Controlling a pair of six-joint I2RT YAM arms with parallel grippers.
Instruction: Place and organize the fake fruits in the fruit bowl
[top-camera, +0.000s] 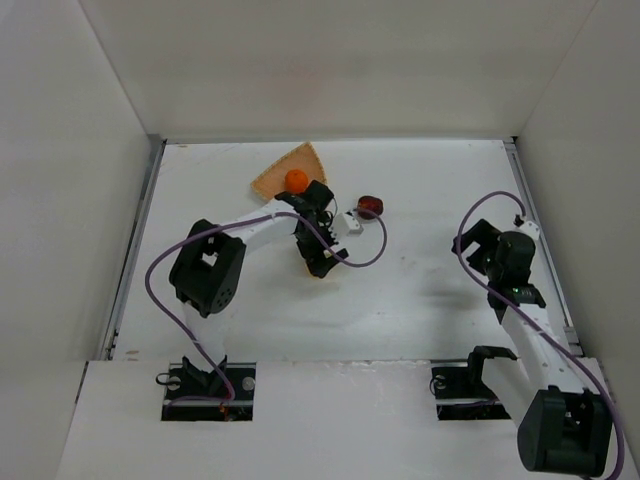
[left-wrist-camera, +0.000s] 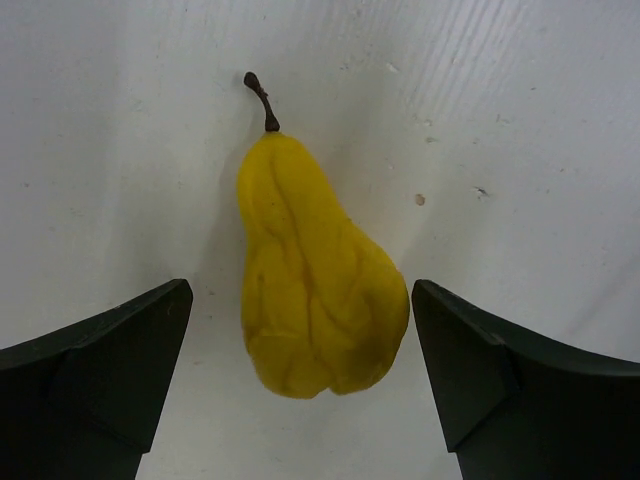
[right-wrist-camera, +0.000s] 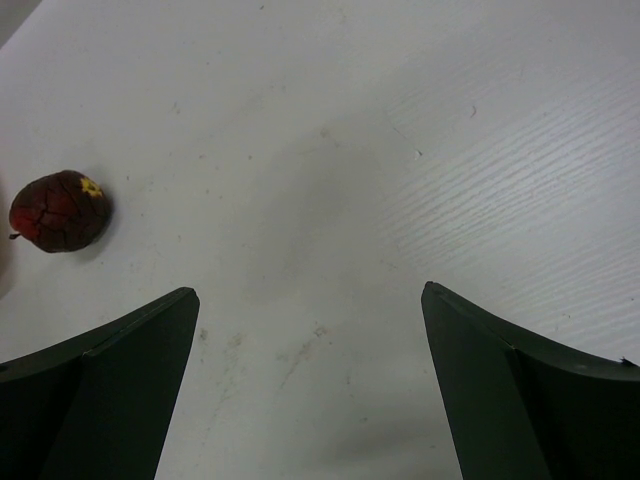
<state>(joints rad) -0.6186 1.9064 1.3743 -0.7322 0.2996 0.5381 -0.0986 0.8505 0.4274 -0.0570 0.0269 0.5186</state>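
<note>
A yellow pear (left-wrist-camera: 315, 290) with a brown stem lies on the white table between the fingers of my left gripper (left-wrist-camera: 300, 290). The jaws are open, with a gap on each side of the fruit. From above, the left gripper (top-camera: 320, 262) points toward the near edge and covers most of the pear (top-camera: 326, 275). The round orange (top-camera: 296, 181) sits in the tan fruit bowl (top-camera: 275, 178) at the back. A dark red apple (top-camera: 370, 207) rests on the table to the right of the bowl. My right gripper (right-wrist-camera: 310, 295) hangs open over bare table, the apple (right-wrist-camera: 60, 211) far to its left.
White walls enclose the table on three sides. The left arm's purple cable (top-camera: 160, 270) loops beside its elbow. My right gripper (top-camera: 474, 245) stays on the right side, well away from the fruits. A small white block on the left wrist (top-camera: 348, 223) sits close to the apple.
</note>
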